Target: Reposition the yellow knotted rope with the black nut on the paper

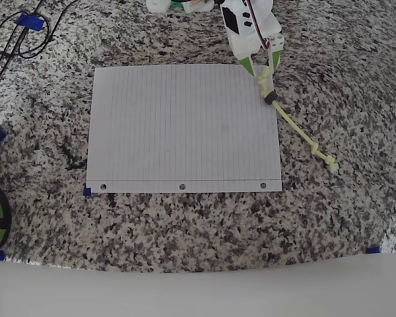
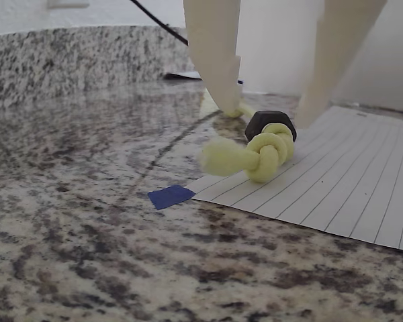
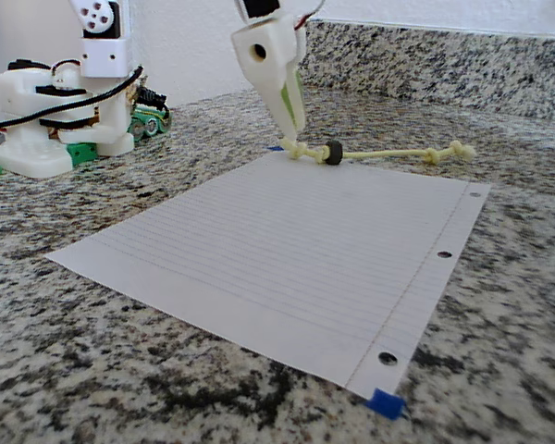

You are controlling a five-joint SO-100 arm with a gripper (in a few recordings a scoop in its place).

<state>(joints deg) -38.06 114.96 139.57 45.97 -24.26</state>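
The white two-finger gripper (image 1: 263, 68) stands spread over the thin yellow knotted rope's (image 1: 297, 129) far end at the white lined paper's (image 1: 178, 125) far-right corner. Closing off-centre could nudge the small black nut (image 1: 270, 98) or miss the knot.

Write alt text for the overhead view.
A white robot hand reaches down at the top right corner of a lined sheet of paper, its green fingers straddling one end of a yellow knotted rope. A black nut sits on the rope at the paper's edge; the rest trails onto the speckled granite counter.
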